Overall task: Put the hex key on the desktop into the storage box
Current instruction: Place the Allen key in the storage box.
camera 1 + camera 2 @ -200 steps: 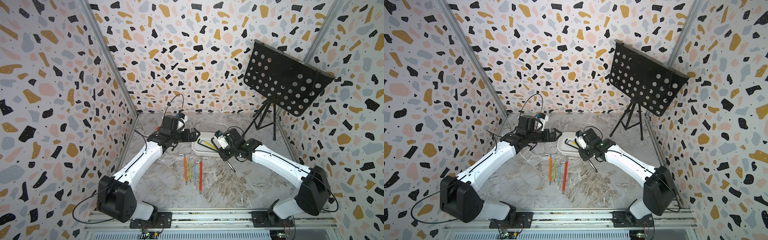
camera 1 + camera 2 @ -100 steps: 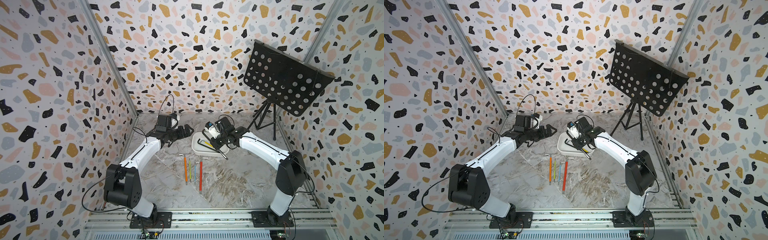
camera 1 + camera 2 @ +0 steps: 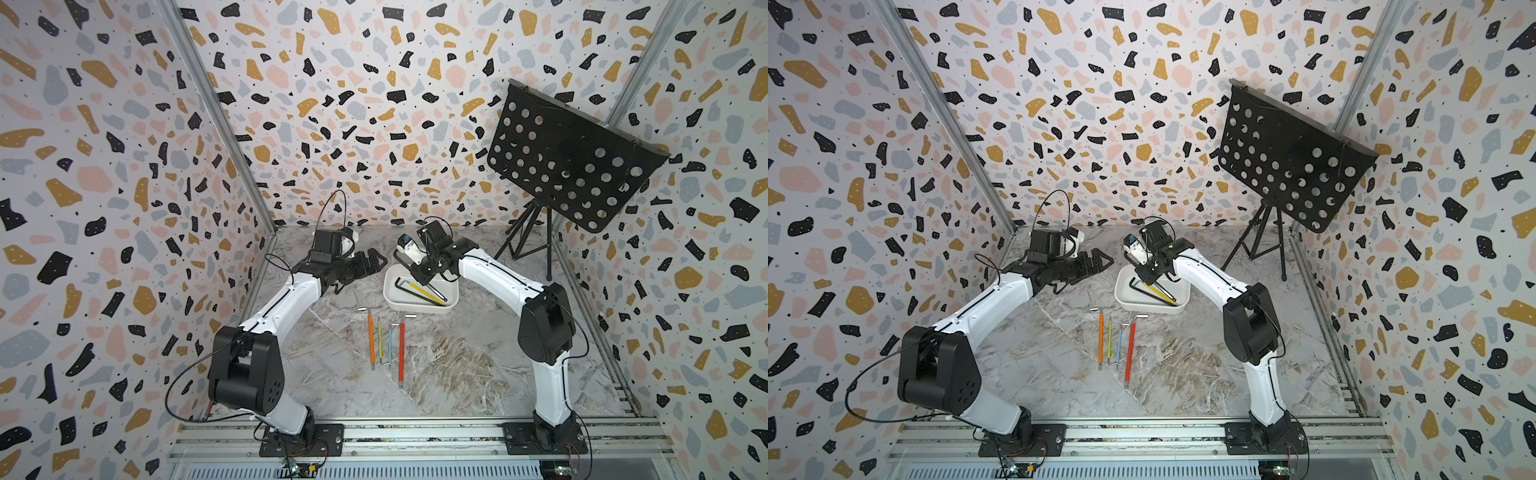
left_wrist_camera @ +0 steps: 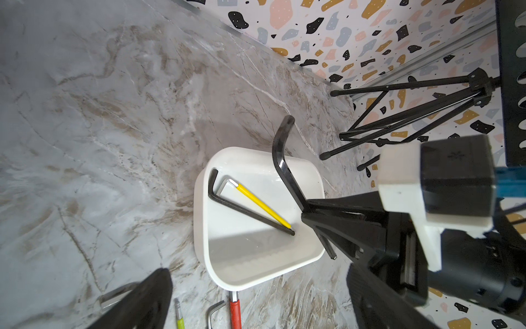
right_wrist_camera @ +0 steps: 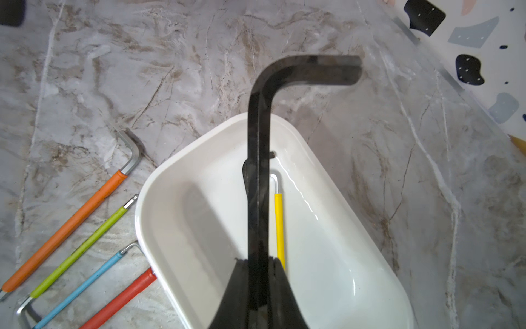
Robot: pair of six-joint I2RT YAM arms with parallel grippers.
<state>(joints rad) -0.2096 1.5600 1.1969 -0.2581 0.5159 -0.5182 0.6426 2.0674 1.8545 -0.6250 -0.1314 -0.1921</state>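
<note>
My right gripper (image 5: 257, 260) is shut on a large black hex key (image 5: 257, 171), held in the air over the white storage box (image 5: 148, 205); its bent end reaches past the far rim. In both top views that gripper (image 3: 419, 271) (image 3: 1144, 270) hangs above the box (image 3: 415, 308) (image 3: 1146, 308). Inside lie a black hex key (image 4: 247, 209) and a yellow-sleeved one (image 4: 263, 205). Orange (image 3: 370, 336), green (image 3: 380, 338), blue (image 3: 390, 343) and red (image 3: 401, 349) hex keys lie on the desktop (image 3: 457, 361). My left gripper (image 3: 376, 262) (image 4: 259, 273) is open and empty, left of the box.
A black perforated music stand (image 3: 573, 158) on a tripod (image 3: 528, 241) fills the back right corner. Terrazzo walls close three sides. Aluminium rails (image 3: 415, 432) run along the front edge, with both arm bases bolted there.
My right gripper has carried the black hex key from the box's front right to above the box. Both arms' elbows have drawn back; the left gripper has hardly shifted.
</note>
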